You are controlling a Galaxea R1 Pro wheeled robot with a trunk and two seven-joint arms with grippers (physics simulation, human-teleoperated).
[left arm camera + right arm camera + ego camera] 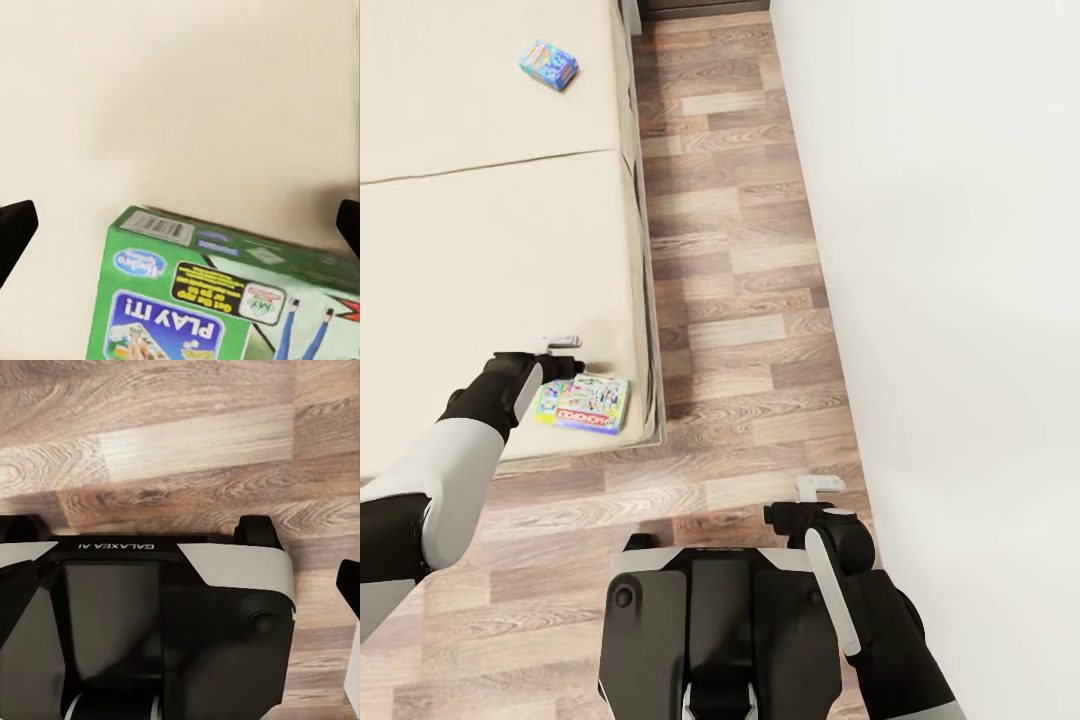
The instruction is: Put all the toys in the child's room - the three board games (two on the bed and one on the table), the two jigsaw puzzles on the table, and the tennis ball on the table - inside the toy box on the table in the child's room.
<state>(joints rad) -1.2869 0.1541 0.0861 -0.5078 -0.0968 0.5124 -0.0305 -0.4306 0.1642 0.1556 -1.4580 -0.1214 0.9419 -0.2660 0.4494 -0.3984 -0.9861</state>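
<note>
Two board games lie on the bed. A small blue one sits far up the beige mattress. A green printed one lies flat near the bed's front right corner. My left gripper hovers just above that green box's far left edge, open. In the left wrist view the green box lies below and between the spread fingertips, with nothing held. My right gripper hangs open over the floor, close to my base. The toy box, the table, the jigsaw puzzles and the tennis ball are out of view.
A strip of wood-plank floor runs between the bed and a white wall on the right. My dark base stands on the floor just off the bed's corner, and its top shows under the right gripper.
</note>
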